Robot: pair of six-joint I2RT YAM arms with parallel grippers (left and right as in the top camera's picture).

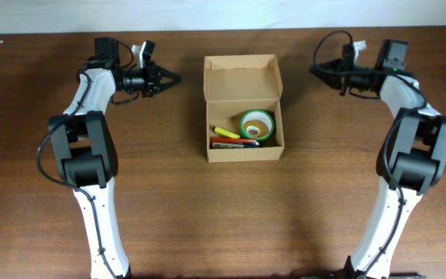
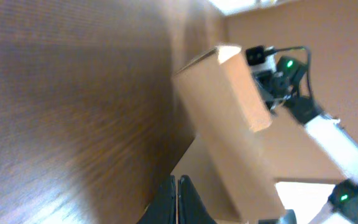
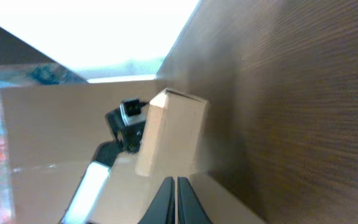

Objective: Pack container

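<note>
Small plain brown cardboard box (image 1: 241,81) sits mid-way across the dark wooden table (image 1: 207,225), flap lid open on the side away from the arm bases. Inside: green tape roll (image 1: 258,124), yellow and red markers (image 1: 233,138) beside it. Left gripper (image 1: 175,78) closed, empty, well left of box. Right gripper (image 1: 314,71) closed, empty, well right of it

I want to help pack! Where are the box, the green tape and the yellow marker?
box (image 1: 240,81), overhead view, inside of open flap.
green tape (image 1: 245,124), overhead view, left rim.
yellow marker (image 1: 224,131), overhead view, its middle.
</note>
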